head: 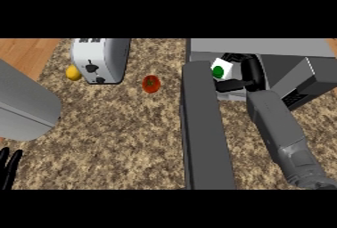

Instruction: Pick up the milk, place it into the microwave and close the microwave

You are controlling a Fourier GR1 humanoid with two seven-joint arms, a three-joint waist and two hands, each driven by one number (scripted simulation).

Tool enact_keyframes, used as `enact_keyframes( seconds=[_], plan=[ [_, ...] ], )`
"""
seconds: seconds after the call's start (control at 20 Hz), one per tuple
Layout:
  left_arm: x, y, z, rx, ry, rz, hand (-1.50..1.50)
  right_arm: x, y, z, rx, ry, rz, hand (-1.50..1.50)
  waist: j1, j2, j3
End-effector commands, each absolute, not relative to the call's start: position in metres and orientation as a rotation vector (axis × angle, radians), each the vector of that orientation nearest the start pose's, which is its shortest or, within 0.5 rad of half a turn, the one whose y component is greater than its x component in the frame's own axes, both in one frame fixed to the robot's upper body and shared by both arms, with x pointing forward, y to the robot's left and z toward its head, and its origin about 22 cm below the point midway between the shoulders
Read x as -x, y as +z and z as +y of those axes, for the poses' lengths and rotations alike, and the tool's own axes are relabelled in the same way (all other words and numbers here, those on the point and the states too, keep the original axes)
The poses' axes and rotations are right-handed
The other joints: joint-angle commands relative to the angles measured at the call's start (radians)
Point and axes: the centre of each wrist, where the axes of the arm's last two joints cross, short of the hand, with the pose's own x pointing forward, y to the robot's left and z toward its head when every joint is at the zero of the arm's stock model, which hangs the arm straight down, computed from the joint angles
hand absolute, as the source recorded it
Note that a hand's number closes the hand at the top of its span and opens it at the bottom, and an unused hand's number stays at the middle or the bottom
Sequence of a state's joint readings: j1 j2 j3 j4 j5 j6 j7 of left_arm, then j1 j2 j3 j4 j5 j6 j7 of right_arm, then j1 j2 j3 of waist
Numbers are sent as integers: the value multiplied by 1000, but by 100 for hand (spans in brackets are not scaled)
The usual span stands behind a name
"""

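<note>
One white milk carton with a green round mark (221,70) sits at the mouth of the one grey box-shaped microwave (263,48), at the far right of the speckled brown stone counter (118,129). The microwave's dark grey door (204,129) swings wide open and stretches toward the near edge like a long slab, just left of the right forearm.

The black right hand (245,76) reaches into the opening, its fingers and thumb curled round the carton, which shows tilted at the hand's left side, touching it. The grey forearm runs back from there to the lower right.

Two loose things lie on the counter: one red tomato (151,83), well apart from the door's far end, and one yellow lemon (73,73), tucked against the left side of a single white and grey toaster (100,60). The tomato rests between the toaster and the microwave. One large grey rounded object (23,107) fills the left edge; I can't tell what it is.

The black left hand (9,167) rests at the lower left corner, fingers straight and up.
</note>
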State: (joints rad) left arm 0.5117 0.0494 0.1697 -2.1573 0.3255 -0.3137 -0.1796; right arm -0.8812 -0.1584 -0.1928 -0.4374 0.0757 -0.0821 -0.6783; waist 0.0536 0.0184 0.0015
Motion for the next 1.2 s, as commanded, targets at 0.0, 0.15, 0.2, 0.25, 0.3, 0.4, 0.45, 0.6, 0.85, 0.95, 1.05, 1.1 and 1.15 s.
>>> enact_keyframes(
  seconds=[0.0,0.15,0.2,0.25,0.3,0.4,0.45,0.6,0.85,0.95,1.05,1.1,1.15],
  plan=[
    [-110,73,299,109,68,-1955,-150,-432,26,-222,172,240,-1965,150,20,7,1],
    [-118,67,290,129,65,-1938,-150,-437,32,-200,200,266,-2004,150,30,15,1],
    [-118,76,295,128,46,-1963,-150,-448,56,-204,236,260,-1968,150,40,17,1],
    [-125,70,292,135,34,-1958,-150,-448,56,-204,285,275,-1982,150,48,26,1],
    [-125,59,304,141,58,-1949,-150,-444,47,-219,297,287,-1976,150,40,23,0],
    [-130,70,300,125,50,-1966,-150,-445,48,-210,311,296,-1988,150,50,28,2],
    [-129,64,291,140,47,-1956,-150,-448,54,-201,331,290,-1977,150,53,26,1],
    [-135,68,294,131,31,-1970,-150,-453,64,-212,403,243,-1942,150,70,39,2],
    [-132,73,289,146,-8,-1971,-150,-452,63,-221,588,56,-1905,150,96,49,3],
    [-136,73,289,127,-33,-1963,-150,-456,73,-230,643,85,-1926,150,99,57,3],
    [-139,76,284,140,-30,-1977,-150,-457,74,-221,747,119,-1931,150,112,60,3],
    [-137,78,287,133,-56,-1974,-150,-452,66,-239,840,224,-1921,-150,113,62,1],
    [-140,75,287,130,-59,-1967,-150,-455,71,-231,873,229,-1930,-150,124,69,1]
  ],
)
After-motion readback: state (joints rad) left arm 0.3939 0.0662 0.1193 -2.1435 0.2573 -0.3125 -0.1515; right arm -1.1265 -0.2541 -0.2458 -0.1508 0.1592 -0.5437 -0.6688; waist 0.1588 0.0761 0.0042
